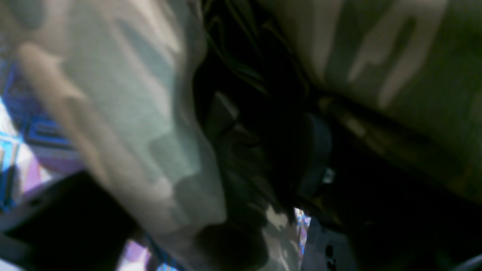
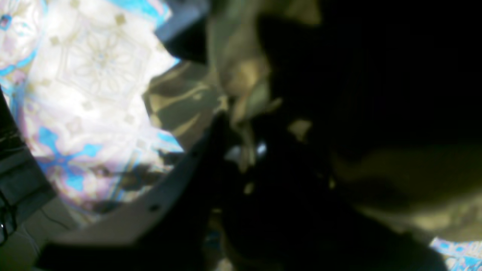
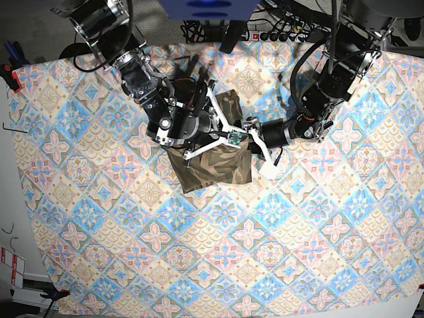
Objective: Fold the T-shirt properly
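- Where the base view is read from its left edge, the bench is seen covered by a blue-and-cream tile-patterned tablecloth, which lies flat and reaches almost every edge of the picture.
- Left of centre, the black right arm is seen coming down from the upper left corner; its white-framed right tool is laid over the upper part of the folded cloth.
- The right tool is pressed together; in the right wrist view, camouflage cloth is seen crowding its dark fingers, but the blur does not allow it to be told whether cloth is pinched.
- At the centre of the bench, the soft short-sleeved T-shirt in olive, brown and tan camouflage print is found as a compact folded bundle, roughly rectangular, with a small flap standing out at its upper right near.
- Just right of the bundle, the left tool is seen at the shirt's right edge, its white fingers spread apart.
- In the left wrist view, blurred camouflage cloth fills most of the picture, with tablecloth showing at the left edge.
- Further right, the black left arm is seen reaching in from the upper right corner.
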